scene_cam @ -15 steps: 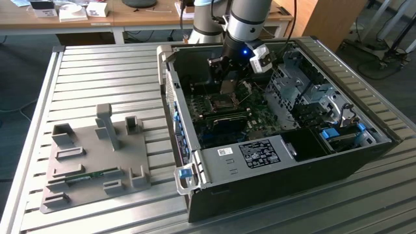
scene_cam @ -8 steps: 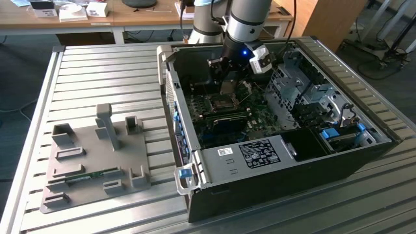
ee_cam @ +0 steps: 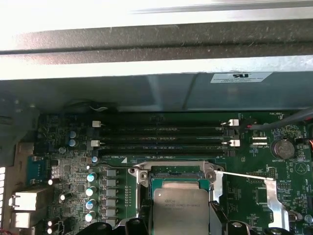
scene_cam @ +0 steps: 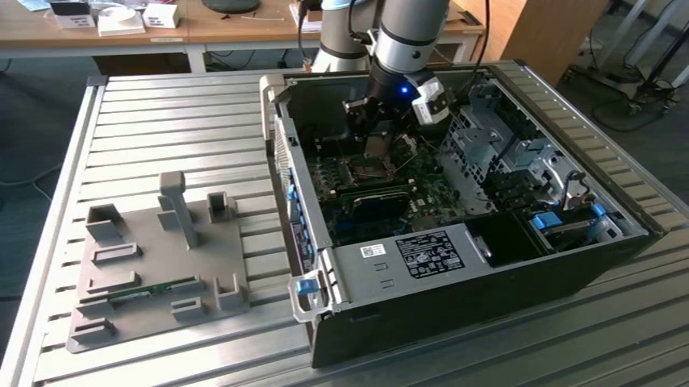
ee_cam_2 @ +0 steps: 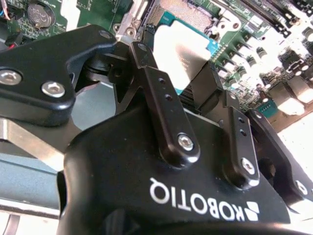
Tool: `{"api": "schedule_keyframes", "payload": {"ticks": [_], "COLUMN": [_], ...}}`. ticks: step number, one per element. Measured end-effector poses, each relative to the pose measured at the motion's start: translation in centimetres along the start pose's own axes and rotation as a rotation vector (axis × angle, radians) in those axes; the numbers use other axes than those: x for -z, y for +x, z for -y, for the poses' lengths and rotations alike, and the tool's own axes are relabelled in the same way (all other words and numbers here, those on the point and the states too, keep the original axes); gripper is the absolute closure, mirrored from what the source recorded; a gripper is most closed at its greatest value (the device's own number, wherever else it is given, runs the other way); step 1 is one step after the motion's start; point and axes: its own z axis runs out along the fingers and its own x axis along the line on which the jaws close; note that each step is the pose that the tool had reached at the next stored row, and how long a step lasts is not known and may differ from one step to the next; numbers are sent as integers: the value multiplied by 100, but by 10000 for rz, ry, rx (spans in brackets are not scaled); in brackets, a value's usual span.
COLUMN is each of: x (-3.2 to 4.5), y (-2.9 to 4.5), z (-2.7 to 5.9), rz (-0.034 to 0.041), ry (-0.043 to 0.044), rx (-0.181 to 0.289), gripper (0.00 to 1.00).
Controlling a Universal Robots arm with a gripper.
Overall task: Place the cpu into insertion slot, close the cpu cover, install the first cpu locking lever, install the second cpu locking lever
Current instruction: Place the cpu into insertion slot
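Cpu (ee_cam: pixel 180 205): small flat square chip with a silvery-grey metal top on a green base. Location: inside the open black desktop computer case (scene_cam: pixel 453 282), in the upper centre of the exterior view. It sits between the two black fingers (ee_cam_2: pixel 164 103) of the tool (ee_cam: pixel 181 225), which is clenched on two opposite edges of the cpu. In both wrist views the metal top faces the camera and appears roughly parallel to the board.

Insertion slot (ee_cam: pixel 176 171): small square dark socket with a silvery metal rim, set in the green circuit board (ee_cam: pixel 249 196), uncovered. The cpu is directly over the slot's nearer part, and the far rim shows just beyond the chip. Whether the chip touches the socket cannot be told. The long black memory slots (ee_cam: pixel 161 129) run just beyond the socket and apart from it.

The case stands on a ribbed grey metal tabletop (scene_cam: pixel 161 129).

Handling, by judgement: the item is light, thin and stiff, and should not flex in the grip. The smooth metal top and narrow edges offer little purchase, so slipping or tilting is the main risk. The underside contacts and the socket interior are likely fragile. The proper hold is on opposite side edges, as found, kept level, clear of the underside, with modest force.
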Motion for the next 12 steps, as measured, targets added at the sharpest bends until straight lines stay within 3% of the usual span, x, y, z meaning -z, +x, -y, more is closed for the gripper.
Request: {"api": "schedule_keyframes", "payload": {"ticks": [12], "x": [-27], "y": [7], "z": [3], "rz": [1], "ry": [1], "rx": [0], "gripper": [46]}}
